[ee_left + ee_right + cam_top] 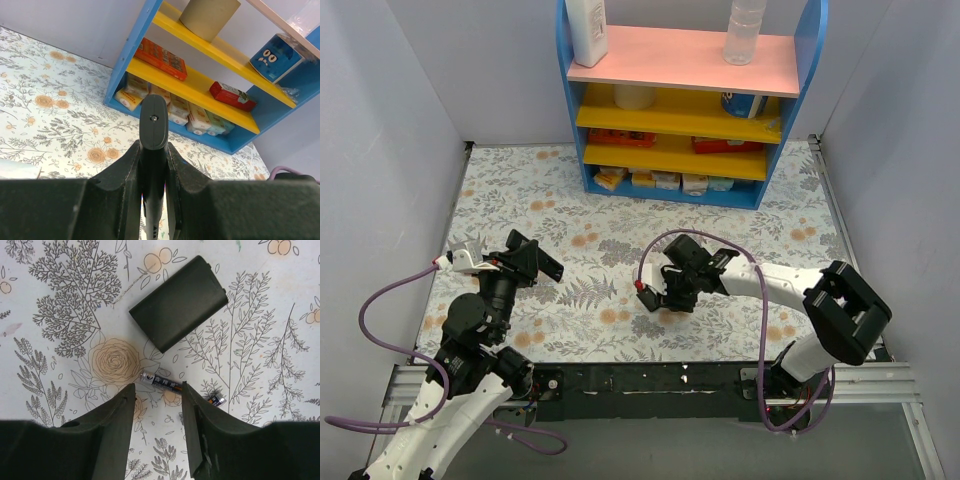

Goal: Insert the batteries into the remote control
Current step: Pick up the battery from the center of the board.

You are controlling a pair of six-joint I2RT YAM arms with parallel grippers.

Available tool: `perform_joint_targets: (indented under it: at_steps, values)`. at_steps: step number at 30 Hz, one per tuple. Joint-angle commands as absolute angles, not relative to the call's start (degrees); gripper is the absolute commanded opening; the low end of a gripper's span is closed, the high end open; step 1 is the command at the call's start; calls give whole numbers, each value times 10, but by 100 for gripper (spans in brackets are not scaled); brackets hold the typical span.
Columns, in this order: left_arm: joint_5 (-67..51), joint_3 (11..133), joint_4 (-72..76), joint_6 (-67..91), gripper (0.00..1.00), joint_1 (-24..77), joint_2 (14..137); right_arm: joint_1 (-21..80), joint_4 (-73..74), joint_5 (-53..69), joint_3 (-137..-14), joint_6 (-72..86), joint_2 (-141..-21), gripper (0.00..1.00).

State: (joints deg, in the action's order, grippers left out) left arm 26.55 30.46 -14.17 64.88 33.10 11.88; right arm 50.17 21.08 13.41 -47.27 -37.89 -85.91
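1. The left pincer [153,162] is clamped tight on the remote control [153,122], which points toward the blue shelf unit [131,65].
2. The right pincer [157,390] is partly open and holds nothing, low over 1 battery [161,382] lying on the floral bench [60,365].
3. A 2nd battery [216,399] lies nearby, partly hidden by a finger.
4. A flat black cover [179,302] lies near both.

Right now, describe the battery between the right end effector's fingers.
On the floral table cover, find the flat black rectangular plastic lid. The slim dark cylindrical battery beside it lies exposed between the right end effector's fingers; the other battery peeks from behind one finger.
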Motion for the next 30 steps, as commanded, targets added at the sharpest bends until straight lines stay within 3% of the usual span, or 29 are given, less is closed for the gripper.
perform_joint_targets:
  at_steps: [1,15,25,30]
  values:
    - [260,303,-134,638,0,329,127,497,234,161,-511,-398,-890,49]
    - [258,303,-135,636,0,328,126,493,250,154,-518,-373,-933,36]
    - [250,301,-134,643,0,329,127,492,259,151,-536,-314,-970,32]
    - [247,301,-134,644,0,329,131,492,281,127,-541,-301,-983,18]
